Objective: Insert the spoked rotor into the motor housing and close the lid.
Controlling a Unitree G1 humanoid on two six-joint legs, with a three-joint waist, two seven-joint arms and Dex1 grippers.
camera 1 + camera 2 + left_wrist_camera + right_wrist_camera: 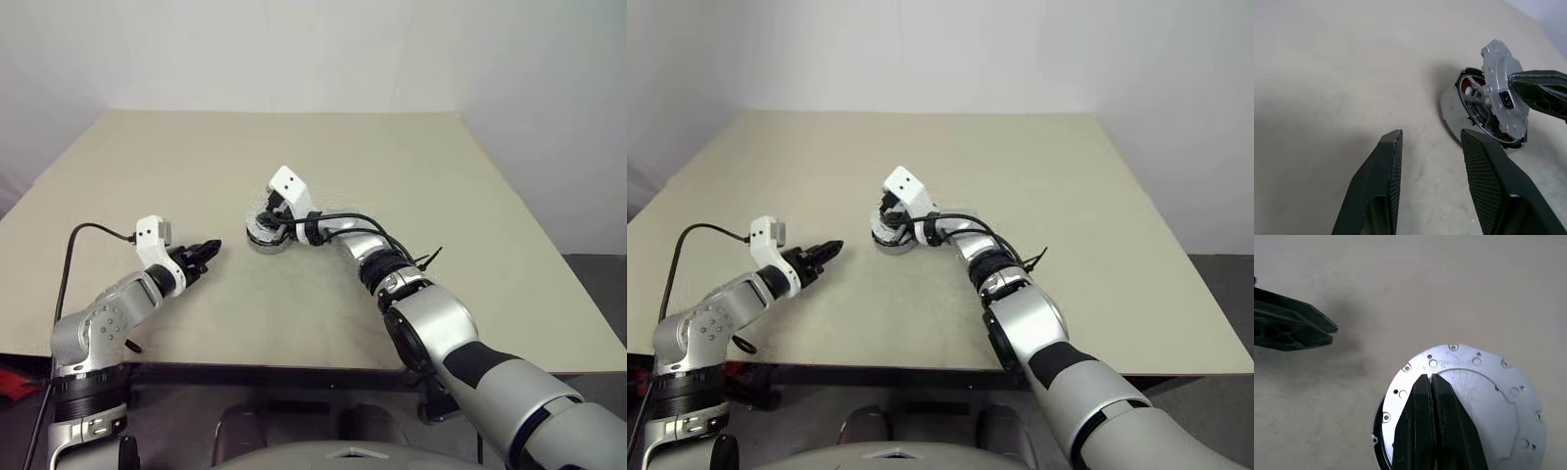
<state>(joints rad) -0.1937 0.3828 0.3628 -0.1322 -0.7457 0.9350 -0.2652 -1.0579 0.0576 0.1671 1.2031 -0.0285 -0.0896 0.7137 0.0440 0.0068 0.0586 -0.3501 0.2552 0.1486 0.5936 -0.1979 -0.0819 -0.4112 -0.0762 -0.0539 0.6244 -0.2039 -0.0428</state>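
The round motor housing lies on the table's middle. Inside it, the dark spoked rotor shows with copper windings at its edge. The silver lid stands tilted over the housing and hides part of the rotor. My right gripper is shut, and its tips rest against the lid's outer face, not pinching it. My left gripper hangs open with nothing between its fingers, a short way to the left of the housing and pointing at it.
The beige table has free room all around the housing. A black cable runs from my left wrist over the table's near left edge. My right forearm crosses the table's front middle.
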